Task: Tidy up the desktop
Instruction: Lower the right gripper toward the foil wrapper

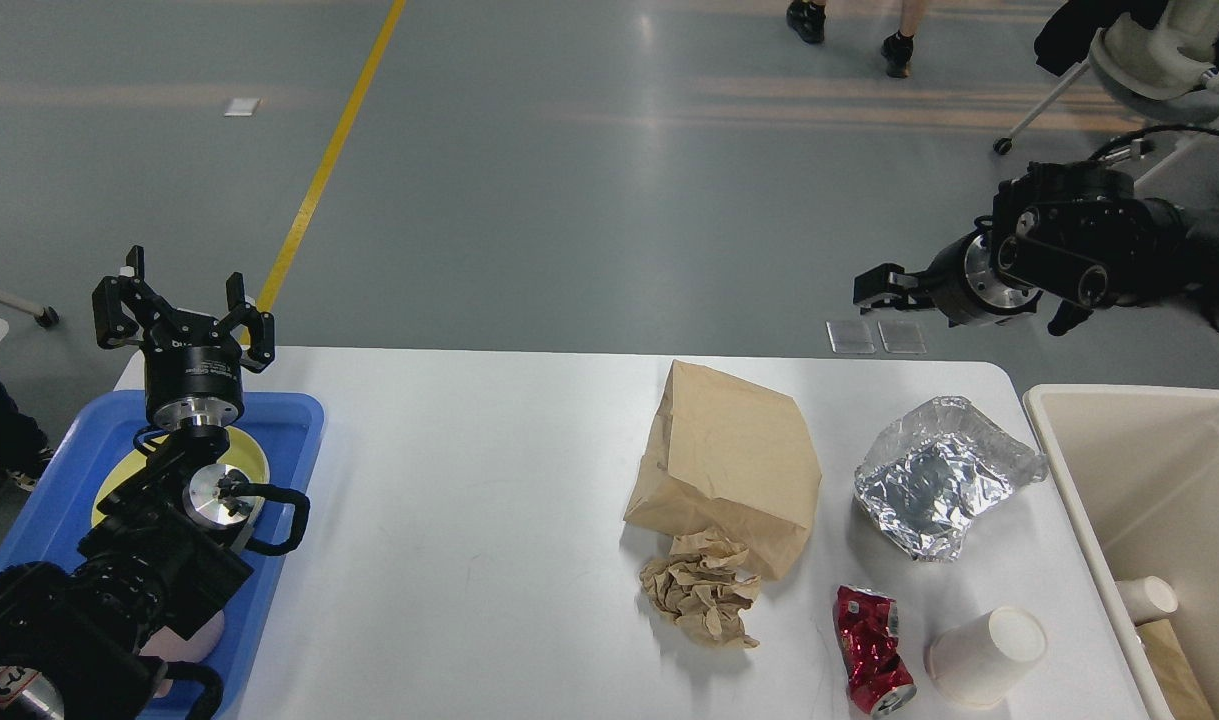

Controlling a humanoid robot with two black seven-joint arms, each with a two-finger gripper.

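Left gripper (181, 312): jaws spread wide, fingers pointing up and away, nothing held between them. Right gripper (874, 288): seen side-on and dark, pointing left; the two fingers are not separable, so its opening cannot be told. Nothing is seen in its grasp.

The desktop (449, 520), white with rounded corners, is spread below and between both grippers. The left jaws are raised over its far-left corner; the right jaws are held beyond its far-right edge, above the grey floor.

Directly beneath the left gripper, a blue tray (299, 420) is laid at the desktop's left end, with a yellow plate (254, 462) in it, largely covered by the arm.

Below and to the left of the right jaws, a brown paper bag (731, 455) is lying flat on the desktop. A crumpled brown paper wad (702, 598) is touching the bag's near edge. Straight below the right jaws, a crumpled foil container (937, 480) is found just beside the bag, apart from it. Nearer still, a crushed red can (871, 648) and a white paper cup (987, 655) on its side are lying close together.

Below and right of the right gripper, a cream bin (1099, 470) is set against the desktop's right end; another white cup (1147, 598) is seen inside it.
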